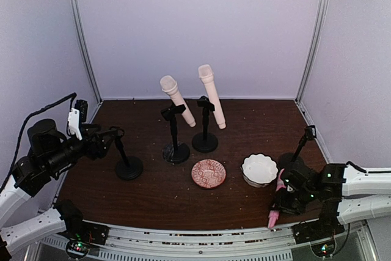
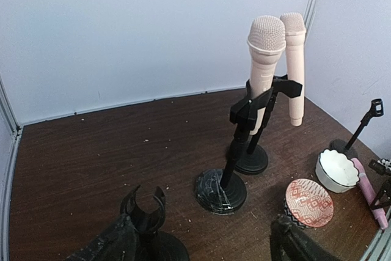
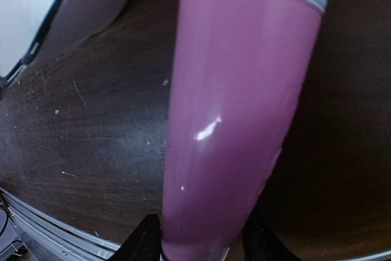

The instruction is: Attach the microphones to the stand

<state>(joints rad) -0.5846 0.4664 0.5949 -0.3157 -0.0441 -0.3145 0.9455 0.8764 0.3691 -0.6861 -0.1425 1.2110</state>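
Now the right gripper [image 1: 283, 195] straddles the pink microphone [image 3: 238, 120] on the table [image 1: 153, 194], clamp unclear; left gripper [image 2: 204, 231] hangs wide open by the nearest stand [image 2: 146, 206]

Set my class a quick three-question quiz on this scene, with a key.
1. True or false: both cream mics sit clipped on stands.
2. Where is the pink mic? A) clipped on a stand B) between the left jaws C) between the right jaws
3. How many stands have an empty clip? ___
Key: 1 true; 2 C; 3 two, the left stand and the right stand.
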